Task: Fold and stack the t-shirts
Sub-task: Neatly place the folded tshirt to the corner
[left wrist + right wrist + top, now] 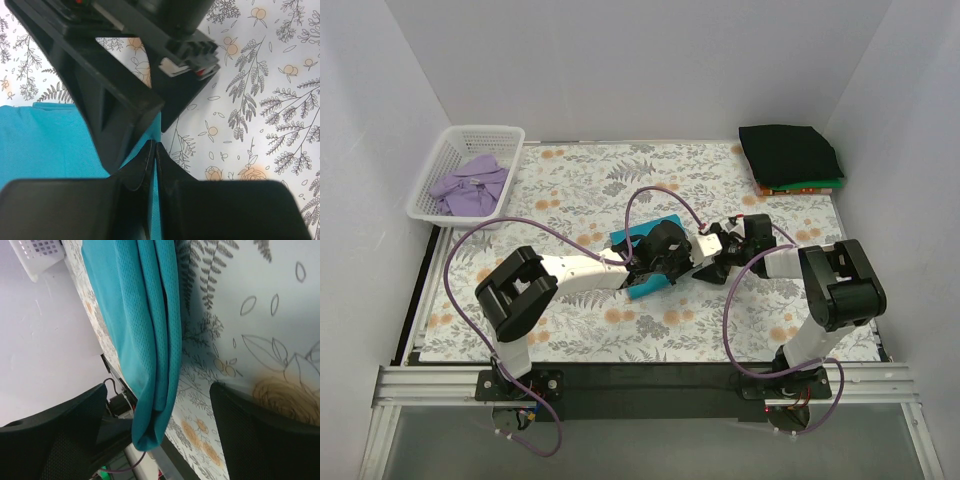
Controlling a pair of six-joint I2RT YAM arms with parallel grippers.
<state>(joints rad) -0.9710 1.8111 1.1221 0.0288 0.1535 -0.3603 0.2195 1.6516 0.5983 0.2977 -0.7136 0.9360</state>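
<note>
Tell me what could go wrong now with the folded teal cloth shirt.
The right gripper is open around the folded teal mesh shirt; closing off-centre may catch only some layers and spoil the fold.
The left gripper, shut at the shirt's edge, is close by; the two might collide.

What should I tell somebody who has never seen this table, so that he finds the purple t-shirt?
Look at the far left corner of the floral table cloth, where a white lattice basket stands. The lavender-purple t-shirt lies crumpled inside it; the teal t-shirt and the black t-shirt lie folded outside it.
</note>
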